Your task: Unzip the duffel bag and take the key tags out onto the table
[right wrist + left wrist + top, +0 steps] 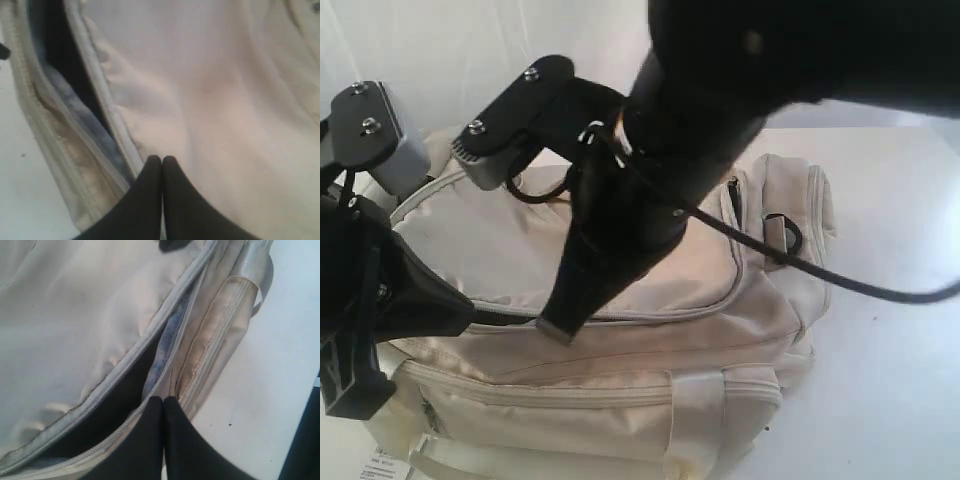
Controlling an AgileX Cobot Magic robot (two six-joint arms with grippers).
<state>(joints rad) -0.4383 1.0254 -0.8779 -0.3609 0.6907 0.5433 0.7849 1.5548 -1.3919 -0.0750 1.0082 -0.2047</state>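
Observation:
The cream duffel bag [720, 330] lies across the white table [890, 380]. Its curved zip stands partly open along the near edge of the flap, with a dark gap [125, 395] and grey lining [167, 337] showing. My left gripper [470, 313] comes in from the left. It is shut, and its tips [163, 399] are at the lower zip edge of the bag [75, 315]. My right gripper [557, 328] reaches down across the flap. It is shut too, and its tips [161, 158] are on the flap [225, 100] beside the open gap [60, 50]. The key tags are out of view.
A black D-ring [782, 232] sits at the bag's right end. The right arm's black cable [840, 285] trails over it. A shiny webbing handle [255, 270] hangs off the bag's side toward the bare table [270, 380]. A paper label [385, 465] lies at the front left.

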